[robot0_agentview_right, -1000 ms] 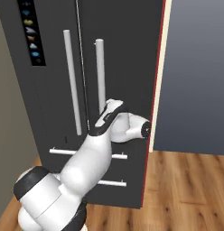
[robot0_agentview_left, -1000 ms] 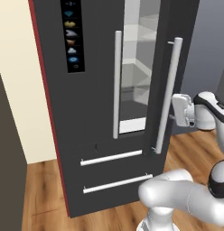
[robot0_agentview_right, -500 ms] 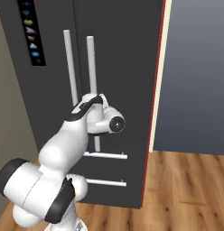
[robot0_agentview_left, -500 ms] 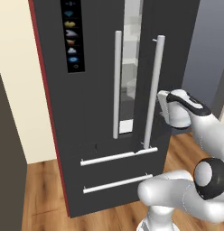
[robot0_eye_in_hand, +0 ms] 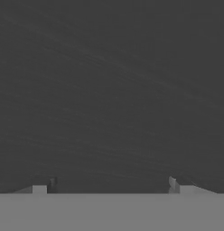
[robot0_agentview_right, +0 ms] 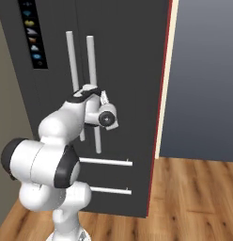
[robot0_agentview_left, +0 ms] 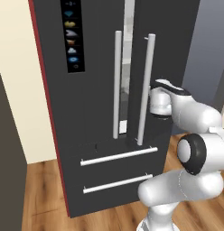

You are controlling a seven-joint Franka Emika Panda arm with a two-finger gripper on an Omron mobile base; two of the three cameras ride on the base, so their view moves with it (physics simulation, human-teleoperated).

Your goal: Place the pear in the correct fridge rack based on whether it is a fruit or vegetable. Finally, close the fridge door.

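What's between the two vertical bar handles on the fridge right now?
In the left base view a narrow gap shows between the left handle and the fridge door handle: the door is not quite shut, and a sliver of lit interior shows.

Wooden floor [robot0_agentview_right: 193,188], cream wall [robot0_agentview_left: 19,81], grey wall [robot0_agentview_right: 203,80].

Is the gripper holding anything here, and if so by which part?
Nothing is held. The gripper is open, its fingertips spread against the dark outer face of the fridge door, not around its handle.
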